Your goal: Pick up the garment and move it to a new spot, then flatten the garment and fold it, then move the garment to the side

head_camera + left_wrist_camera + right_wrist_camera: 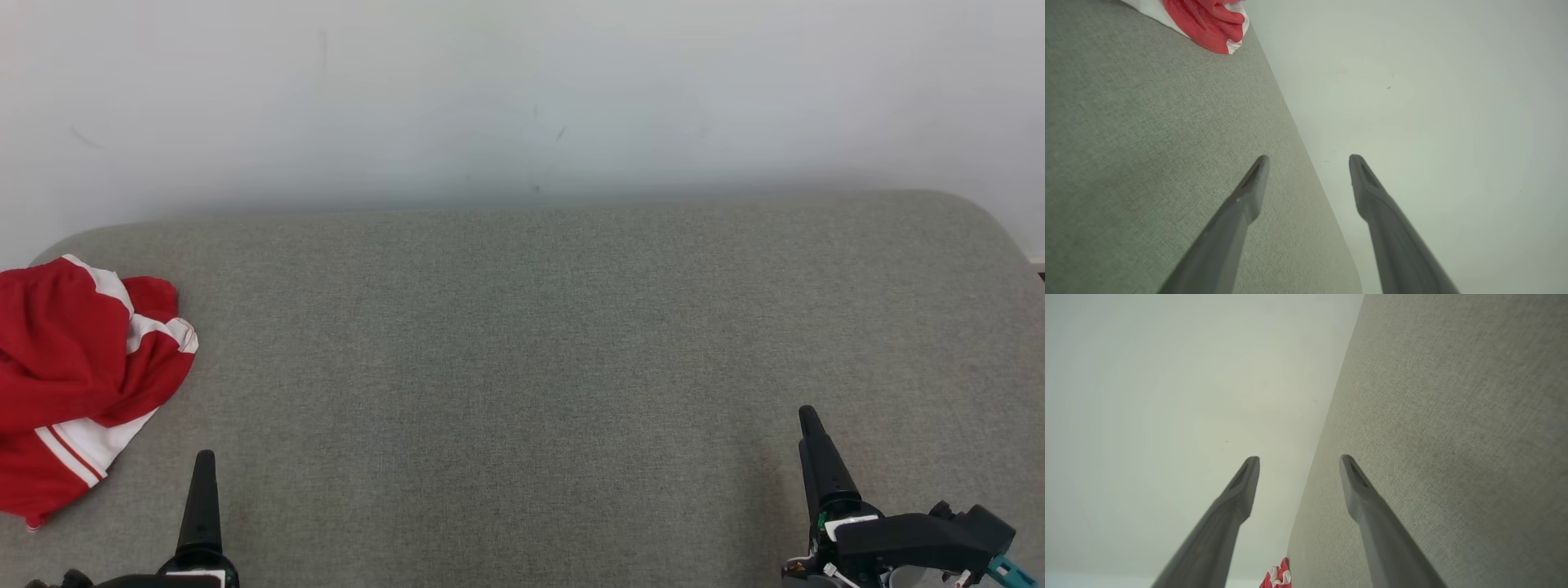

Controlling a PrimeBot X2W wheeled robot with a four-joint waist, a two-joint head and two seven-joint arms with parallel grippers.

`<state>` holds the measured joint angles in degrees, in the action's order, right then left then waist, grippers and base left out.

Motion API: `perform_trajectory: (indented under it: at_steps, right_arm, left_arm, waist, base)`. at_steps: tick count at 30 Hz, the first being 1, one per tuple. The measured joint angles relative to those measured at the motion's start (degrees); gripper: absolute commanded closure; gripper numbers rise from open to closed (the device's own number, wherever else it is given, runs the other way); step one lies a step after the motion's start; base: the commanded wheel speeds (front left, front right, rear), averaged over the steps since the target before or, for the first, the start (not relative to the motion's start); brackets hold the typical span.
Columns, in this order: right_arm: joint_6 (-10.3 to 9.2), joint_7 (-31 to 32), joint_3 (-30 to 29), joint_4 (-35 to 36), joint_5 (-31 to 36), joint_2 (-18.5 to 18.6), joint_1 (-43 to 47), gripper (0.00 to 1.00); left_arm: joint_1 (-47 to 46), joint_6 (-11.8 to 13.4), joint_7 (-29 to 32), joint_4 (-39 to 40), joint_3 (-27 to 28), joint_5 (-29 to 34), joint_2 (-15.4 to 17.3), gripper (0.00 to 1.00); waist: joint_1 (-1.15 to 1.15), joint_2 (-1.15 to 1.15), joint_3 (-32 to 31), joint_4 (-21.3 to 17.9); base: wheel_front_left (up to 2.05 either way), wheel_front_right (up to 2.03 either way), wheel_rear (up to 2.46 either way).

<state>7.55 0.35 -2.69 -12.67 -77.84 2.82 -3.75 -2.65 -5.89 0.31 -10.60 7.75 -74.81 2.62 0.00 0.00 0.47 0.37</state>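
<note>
- Head view: the red-and-white garment (pixel 73 367) lies crumpled at the left end of the grey desk (pixel 522 343). The heap runs from far to near and is cut off by the picture's edge.
- The left tool (pixel 1309 159) sits at the desk's near edge. The garment lies just ahead and to its left, so this arm is the nearer one.
- The right tool (pixel 1299 459) sits at the desk's near right, well apart from the garment.
- Both tools are released and empty, with fingers spread and pointing toward the desk's far edge.
- The pickup likely calls for the left arm to swing leftward.

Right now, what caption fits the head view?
Crumpled red garment lies at the left edge of the grey fabric surface; both jaws empty.
</note>
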Motion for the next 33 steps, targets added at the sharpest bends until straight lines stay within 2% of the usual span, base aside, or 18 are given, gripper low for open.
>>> perform_trajectory:
  at_steps: [9,27,33]
  right_arm:
    - [0.00,-2.0,0.8,1.6,10.7,0.0,0.0,0.00]
    - [0.00,-5.5,1.6,3.3,31.4,0.0,0.5,0.00]
    - [0.00,-6.4,1.7,3.6,36.5,0.0,0.5,0.00]
  left_arm:
    - [0.8,2.5,-2.0,2.8,-0.4,9.5,0.0,0.00]
    - [2.7,7.2,-5.4,4.7,-3.4,32.6,0.1,0.00]
    - [2.7,8.4,-6.4,4.6,-4.3,37.4,0.8,0.00]
  waist:
    - [0.00,0.00,0.0,0.2]
    - [0.00,0.00,-0.3,1.0]
    - [0.00,0.00,-0.3,1.2]
  base:
    - [0.00,0.00,0.00]
    - [0.00,0.00,0.00]
    - [0.00,0.00,0.00]
